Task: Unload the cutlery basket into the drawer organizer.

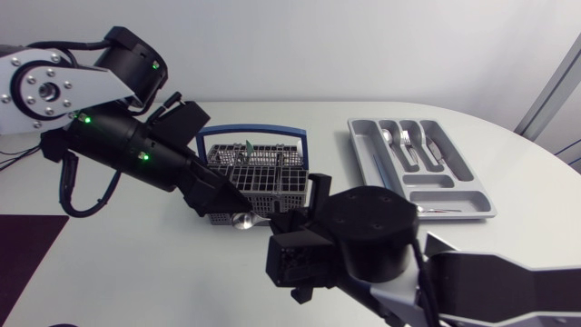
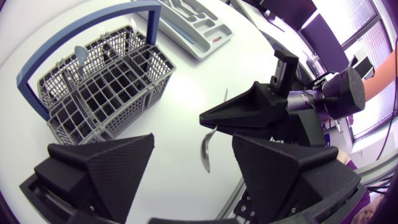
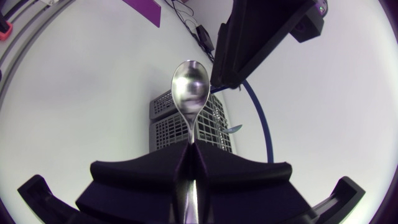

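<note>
My left arm's matte black pincer (image 1: pixel 222 193) slants down at the near left corner of the basket, its two broad wedge-shaped fingers spread wide with nothing between them but bare bench. Just beside it stands the grey plastic cutlery basket (image 1: pixel 259 177), a lattice of small square cells under a smooth blue hoop handle (image 1: pixel 254 133); a few slim utensil handles (image 2: pixel 79 53) stand upright in its far cells, while the near cells look empty. In front of the basket, close to its near wall, a polished steel spoon (image 3: pixel 189 87) with a glossy oval bowl is gripped by its handle in my right arm's black pincer (image 3: pixel 189 158), whose fingers are pressed together on it, with the bowl jutting out ahead of the tips and pointing towards the left pincer. Further right, well apart from the basket, the silver-grey moulded drawer organizer (image 1: pixel 361 154) lies flat with long narrow compartments holding several shiny pieces of cutlery (image 1: pixel 406 142). The smooth white bench (image 1: pixel 118 263) has open surface between basket and organizer, and its rounded edge curves past the organizer's far side.
</note>
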Tool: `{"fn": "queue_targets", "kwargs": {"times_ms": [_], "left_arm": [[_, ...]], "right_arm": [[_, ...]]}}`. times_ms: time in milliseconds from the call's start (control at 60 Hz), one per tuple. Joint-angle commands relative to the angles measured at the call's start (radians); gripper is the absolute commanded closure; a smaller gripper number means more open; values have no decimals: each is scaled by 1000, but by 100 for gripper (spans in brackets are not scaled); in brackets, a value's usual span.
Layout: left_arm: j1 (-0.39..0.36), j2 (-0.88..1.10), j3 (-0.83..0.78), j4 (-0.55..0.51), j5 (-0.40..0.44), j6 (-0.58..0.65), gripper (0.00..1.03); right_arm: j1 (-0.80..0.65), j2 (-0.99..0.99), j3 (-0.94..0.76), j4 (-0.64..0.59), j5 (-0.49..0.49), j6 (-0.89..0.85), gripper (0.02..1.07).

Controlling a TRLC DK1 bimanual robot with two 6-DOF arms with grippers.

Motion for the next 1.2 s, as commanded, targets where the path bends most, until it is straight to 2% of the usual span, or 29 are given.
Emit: {"fn": "queue_targets", "kwargs": {"times_ms": [0,117,233,283,350,483,650,750,1050,1183], "left_arm": [[16,-41,-3,8,11,-32,5],[30,-62,-7,15,-4,-34,5],[33,-75,-25,29,-39,-35,5],[33,-85,-45,52,-61,-34,5],[33,-90,-62,61,-72,-32,5],[33,-105,-95,87,-104,-29,5],[36,-115,-112,90,-133,-22,5],[36,-130,-115,90,-150,-18,5],[44,-121,-123,101,-165,11,5],[50,-112,-131,109,-180,34,5]], "right_arm": [[-33,-96,-51,-50,-42,23,101],[-164,-220,-60,-203,-190,38,101],[-383,-300,-34,-376,-390,21,101],[-484,-312,-23,-413,-474,-6,101],[-619,-303,14,-522,-595,-51,101],[-851,-228,77,-636,-770,-186,101],[-1073,-104,193,-777,-928,-348,101],[-1159,-27,235,-811,-964,-439,101],[-1319,217,365,-876,-965,-643,101],[-1379,309,451,-949,-957,-712,101]]}}
